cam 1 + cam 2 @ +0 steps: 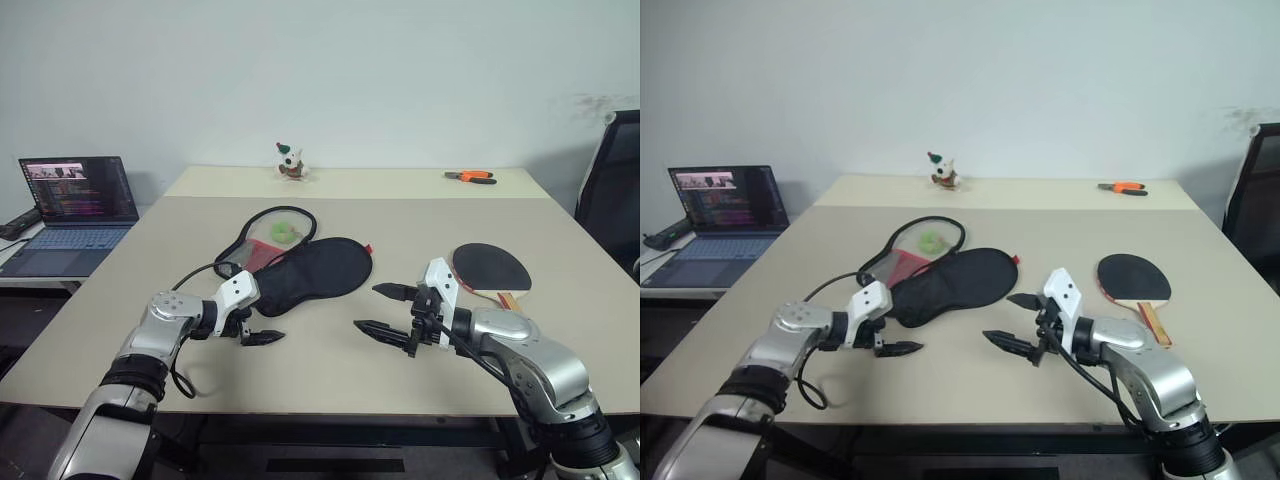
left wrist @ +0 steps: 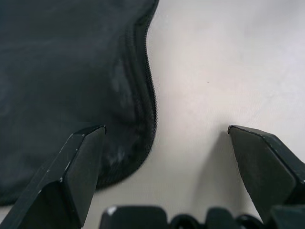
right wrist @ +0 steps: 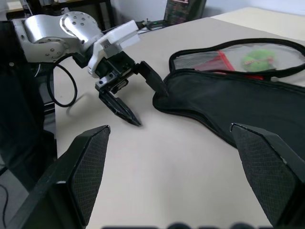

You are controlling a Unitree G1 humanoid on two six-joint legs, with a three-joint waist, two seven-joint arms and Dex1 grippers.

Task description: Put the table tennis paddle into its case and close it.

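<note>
Both jaws are wide apart and hold nothing, so the table tennis paddle [image 1: 491, 268] still lies outside the open case [image 1: 300, 268], unzipped.

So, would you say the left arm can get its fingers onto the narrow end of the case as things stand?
Probably yes. The left gripper is open right at the narrow end of the case, one finger already over the fabric edge. Only bare table lies around it.
</note>
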